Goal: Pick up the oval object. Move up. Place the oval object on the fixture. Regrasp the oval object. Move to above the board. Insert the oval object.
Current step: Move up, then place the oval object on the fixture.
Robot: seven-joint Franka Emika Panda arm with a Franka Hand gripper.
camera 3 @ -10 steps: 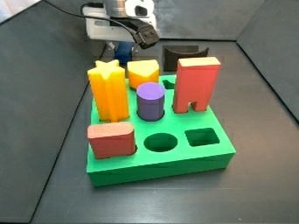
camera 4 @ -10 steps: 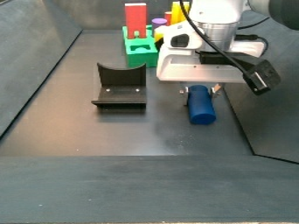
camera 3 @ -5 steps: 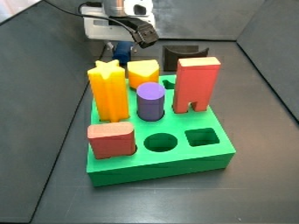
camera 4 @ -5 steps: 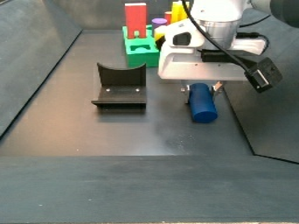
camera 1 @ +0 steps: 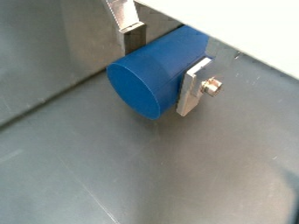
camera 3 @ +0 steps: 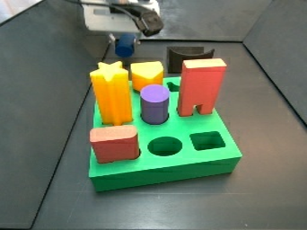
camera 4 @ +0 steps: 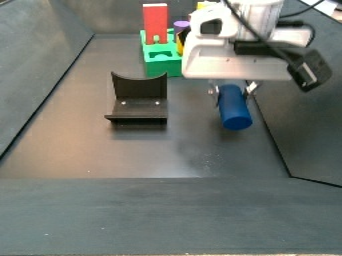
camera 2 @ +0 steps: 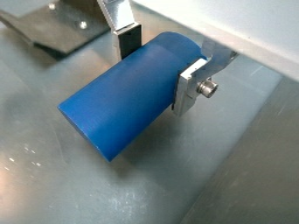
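In a side view the fixture stood on the dark floor at the left, with the board behind it, and to its right the hand hung clear of the floor, clamped on the oval object. In both wrist views the fingers pressed the blue peg's sides, and it hung tilted between them

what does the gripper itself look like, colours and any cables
The gripper has a white boxy body with a black camera module on its side and black cables looping over it. Its fingers are flat silver plates with a screw; one carries a dark pad.
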